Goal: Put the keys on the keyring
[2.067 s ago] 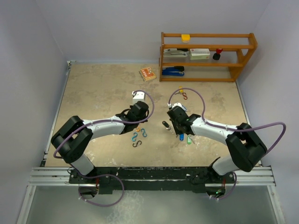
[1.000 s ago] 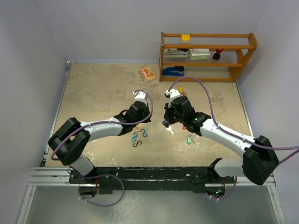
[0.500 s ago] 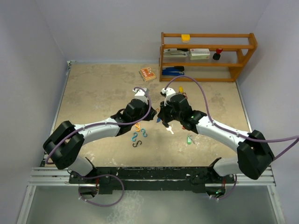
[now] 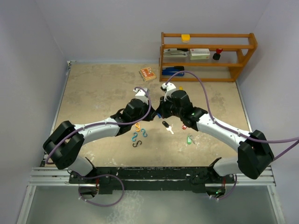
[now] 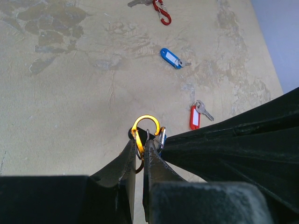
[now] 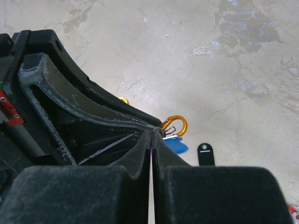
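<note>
Mottled beige desk [image 4: 93, 93]. Nearest, a green-tagged key [image 4: 189, 139] and a black-tagged key [image 4: 165, 124] lie loose. Mid-desk, the left claw [image 5: 140, 147] is clamped on an orange keyring clip [image 5: 145, 123]. The right claw [image 6: 152, 134], pinched together, apparently holds a blue-tagged key [image 6: 177, 147] against it. Threading seems under way; next, the key's loop must pass the clip's gate.

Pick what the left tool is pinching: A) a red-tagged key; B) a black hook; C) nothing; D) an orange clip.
D: the left wrist view shows the left tool shut on the orange clip, whose loop sticks out past the tips.
</note>
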